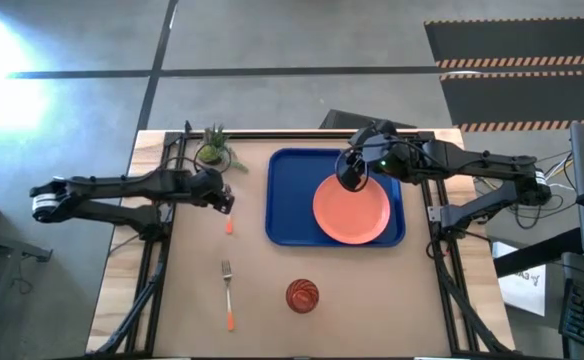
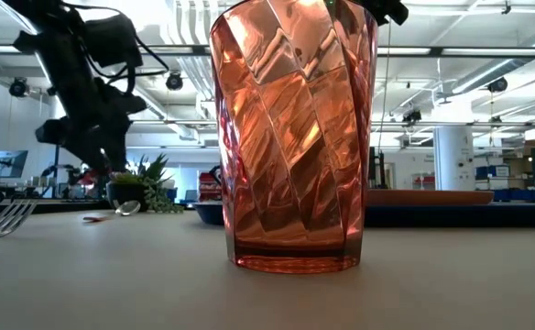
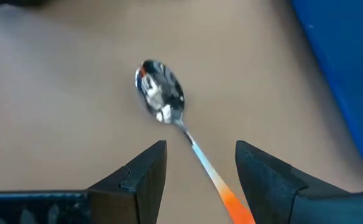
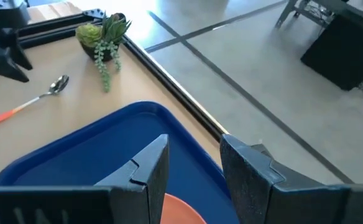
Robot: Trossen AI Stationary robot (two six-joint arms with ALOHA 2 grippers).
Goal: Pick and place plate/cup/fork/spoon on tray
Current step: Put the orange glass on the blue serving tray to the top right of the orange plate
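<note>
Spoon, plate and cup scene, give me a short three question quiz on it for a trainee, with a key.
1. True or false: the plate lies in the tray.
2. Which gripper hangs over the spoon? A left gripper B right gripper
3. Fill in: the cup stands on the ____, outside the tray, with the fork nearby.

Key: 1 true. 2 A; its open fingers straddle the handle without touching. 3 table.
</note>
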